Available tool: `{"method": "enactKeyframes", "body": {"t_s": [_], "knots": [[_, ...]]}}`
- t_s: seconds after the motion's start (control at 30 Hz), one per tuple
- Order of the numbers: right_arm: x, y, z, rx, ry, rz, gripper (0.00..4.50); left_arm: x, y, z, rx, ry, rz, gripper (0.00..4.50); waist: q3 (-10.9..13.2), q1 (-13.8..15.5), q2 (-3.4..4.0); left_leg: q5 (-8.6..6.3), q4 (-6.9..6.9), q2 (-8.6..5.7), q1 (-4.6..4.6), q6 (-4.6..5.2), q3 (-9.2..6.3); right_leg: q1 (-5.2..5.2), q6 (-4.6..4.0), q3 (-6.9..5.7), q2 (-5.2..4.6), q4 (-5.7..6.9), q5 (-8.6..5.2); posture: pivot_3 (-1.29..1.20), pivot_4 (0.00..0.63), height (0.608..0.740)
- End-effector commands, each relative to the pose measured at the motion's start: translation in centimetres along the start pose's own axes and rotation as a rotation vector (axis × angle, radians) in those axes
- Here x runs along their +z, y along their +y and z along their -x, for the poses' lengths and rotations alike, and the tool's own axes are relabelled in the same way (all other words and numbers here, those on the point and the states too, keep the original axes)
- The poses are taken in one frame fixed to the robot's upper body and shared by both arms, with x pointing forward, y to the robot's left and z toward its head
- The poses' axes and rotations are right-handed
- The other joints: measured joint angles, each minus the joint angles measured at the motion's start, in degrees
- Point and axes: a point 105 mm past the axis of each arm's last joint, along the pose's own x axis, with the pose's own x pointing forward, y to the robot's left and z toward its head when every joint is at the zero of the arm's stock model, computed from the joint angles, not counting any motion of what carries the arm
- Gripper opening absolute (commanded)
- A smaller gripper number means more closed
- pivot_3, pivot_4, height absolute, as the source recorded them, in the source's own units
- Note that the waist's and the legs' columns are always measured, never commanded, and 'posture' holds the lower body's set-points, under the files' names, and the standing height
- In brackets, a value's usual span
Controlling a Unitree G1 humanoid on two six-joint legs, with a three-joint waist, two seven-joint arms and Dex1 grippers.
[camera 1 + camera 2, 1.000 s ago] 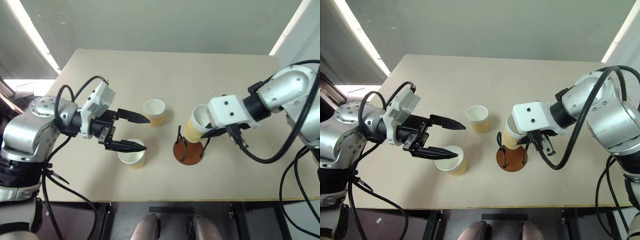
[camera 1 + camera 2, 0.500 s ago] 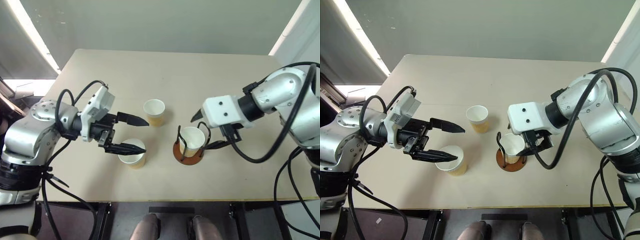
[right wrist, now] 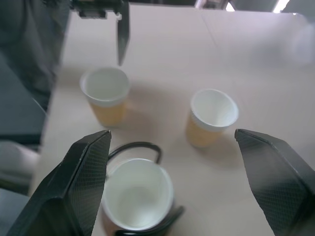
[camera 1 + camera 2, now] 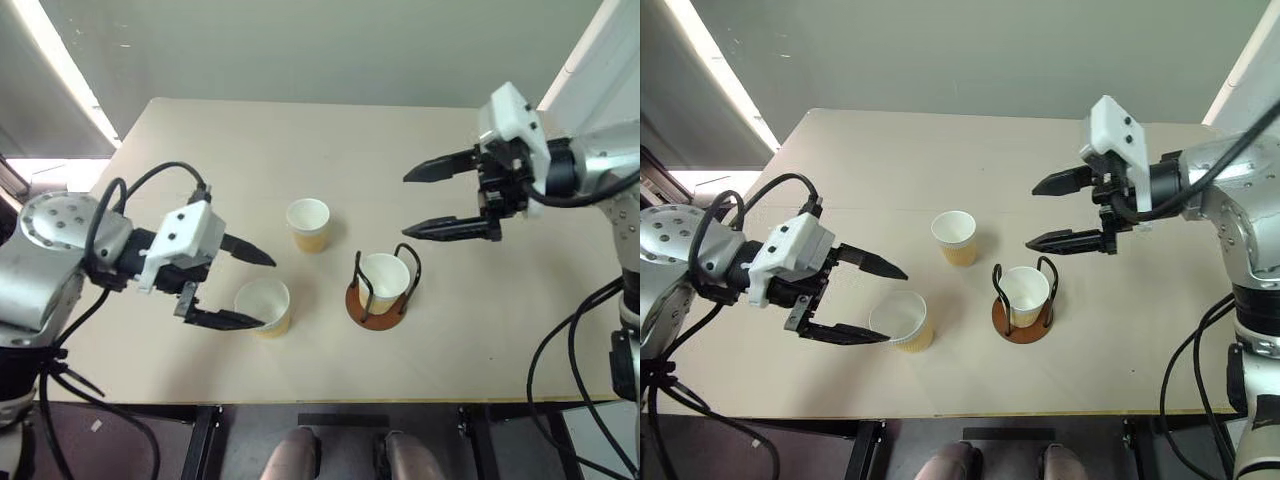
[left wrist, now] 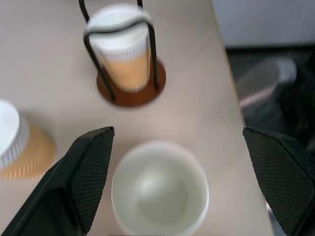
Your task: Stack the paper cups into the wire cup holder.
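Observation:
One paper cup stands upright inside the wire cup holder, between its black loops. A second paper cup stands on the table behind and to the left of the holder. The third stands nearer the front, left of the holder. My left gripper is open, one finger on each side of this near cup, not closed on it. My right gripper is open and empty, raised above the table behind and to the right of the holder.
The beige table has bare room to the right of the holder and across its far half. Its front edge runs just below the near cup and the holder. Black cables hang from both arms at the table's sides.
The right gripper has let the cup go into the holder, opened and risen away to the right. The left gripper has drawn slightly back to the left, still open at the near cup.

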Motion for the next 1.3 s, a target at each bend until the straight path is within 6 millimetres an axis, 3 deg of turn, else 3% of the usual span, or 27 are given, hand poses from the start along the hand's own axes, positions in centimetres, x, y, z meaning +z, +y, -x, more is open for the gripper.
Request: {"method": "enactKeyframes", "body": {"t_s": [0.03,0.23,0.43,1.3], "knots": [[1.5,1.0,1.5,0.019,-0.073,0.032,4.15,0.6,-1.0,0.7,-0.027,0.077,-0.045,4.5,0.0,0.0,0.0,0.0,-0.01,0.0,0.0,0.0,0.0,-0.01,0.0,0.01,0.0,0.0,0.0,0.0,0.15,0.74],[1.9,1.7,1.9,0.075,-0.131,0.013,4.15,0.2,-2.9,-0.6,-0.073,0.176,-0.067,4.5,0.0,-0.2,0.0,-0.02,-0.04,0.01,0.02,-0.03,0.02,0.0,-0.01,0.02,0.0,0.03,-0.01,0.0,0.15,0.74],[2.0,2.4,2.3,0.126,-0.151,0.003,4.15,-0.3,-3.5,-1.3,-0.098,0.22,-0.081,4.5,0.0,-0.2,0.0,-0.02,-0.04,0.01,0.02,-0.04,0.02,-0.01,-0.03,0.02,0.0,0.07,-0.01,0.0,0.15,0.74],[1.5,2.7,2.5,0.129,-0.108,-0.019,4.15,-2.8,-2.1,-3.1,-0.13,0.359,-0.179,4.5,0.0,-0.2,0.0,-0.06,-0.05,0.02,0.05,-0.1,0.01,-0.02,-0.1,0.01,-0.01,0.16,-0.05,0.0,0.15,0.74]]}}
